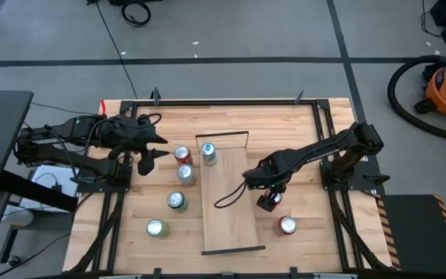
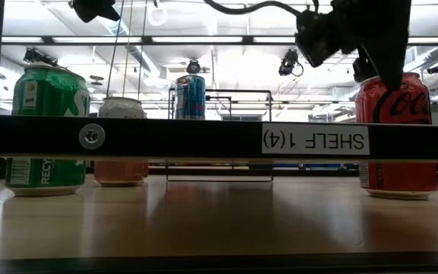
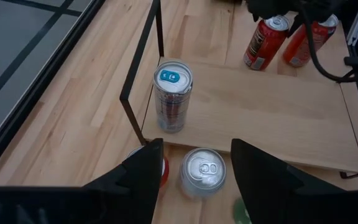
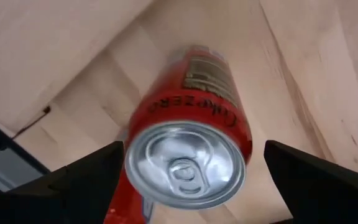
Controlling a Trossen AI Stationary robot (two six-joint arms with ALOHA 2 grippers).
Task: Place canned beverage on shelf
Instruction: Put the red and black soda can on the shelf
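- Your right gripper (image 4: 185, 165) has its fingers spread wide, straddling the red can (image 4: 188, 155) without touching it.
- That can stands on the table (image 1: 300, 155), just beside the shelf (image 1: 227, 209), likely lined up for a grab.
- Left gripper (image 3: 194, 168) waits part-open above the silver can (image 3: 202, 171).
- One blue-topped can (image 1: 208, 153) is already on the shelf.

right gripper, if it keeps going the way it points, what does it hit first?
Most likely the red Coke Zero can: the right gripper has its open fingers on either side of it, the can top straight ahead. How far off it is is hard to judge. The can stands on the tabletop, off the shelf.
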